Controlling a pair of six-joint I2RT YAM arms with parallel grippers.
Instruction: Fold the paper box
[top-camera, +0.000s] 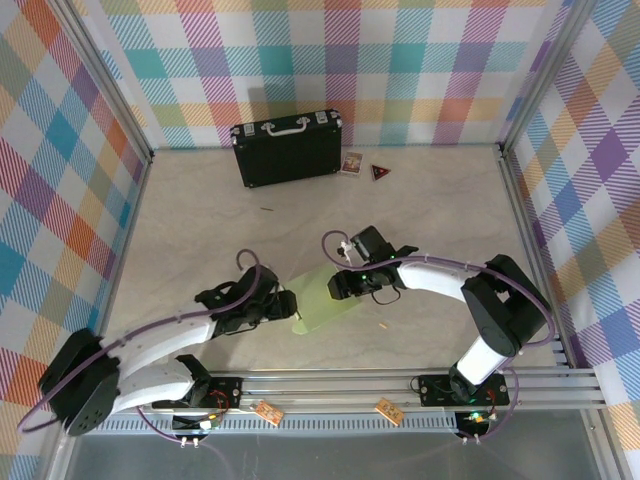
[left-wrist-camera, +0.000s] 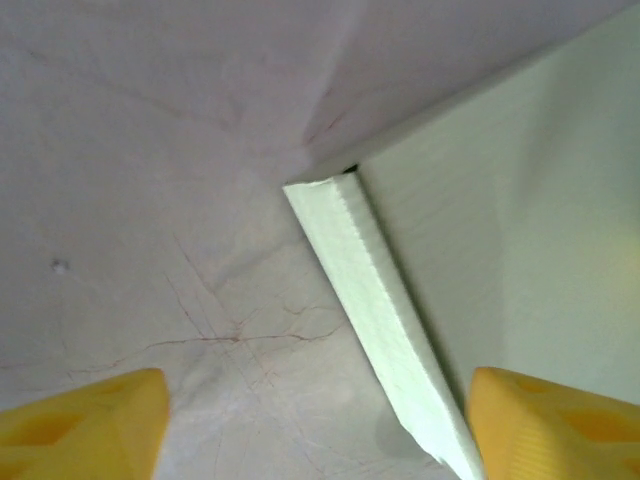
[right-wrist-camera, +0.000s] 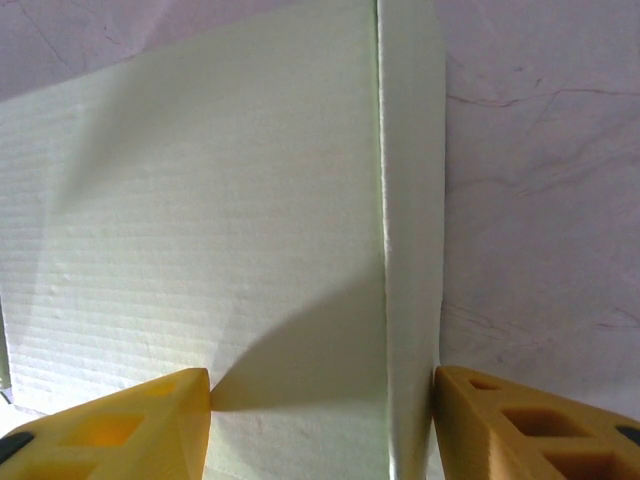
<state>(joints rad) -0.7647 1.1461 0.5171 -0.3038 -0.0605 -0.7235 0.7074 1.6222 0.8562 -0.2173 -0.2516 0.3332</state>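
the paper box (top-camera: 325, 298) lay as a flat pale green cut-out on the surface (top-camera: 430, 210), near the front edge, directly between my two pincers and well apart from the black case (top-camera: 288, 150) at the back wall. my left pincer (left-wrist-camera: 315, 400) hung low over the box's left border with its jaws apart and nothing gripped. one finger stood over bare surface, the other over the green panel, and the side flap (left-wrist-camera: 370, 310) ran between them. the flap's long axis lay on a slant across the gap, from the far left toward my right-hand finger, so it was not square to the jaws. my right pincer (right-wrist-camera: 322, 385) hung over the opposite border, its jaws likewise apart and holding nothing. there the narrow folded strip (right-wrist-camera: 410, 200) ran straight away from me, lengthwise through the gap and close beside the outer finger, with the wide panel under the other finger. both pincers were at the box, neither clearly nearer. in my judgement the coming fold turned on each border strip lying inside its jaw gap, and the left side called for a wrist turn to square up before closing.
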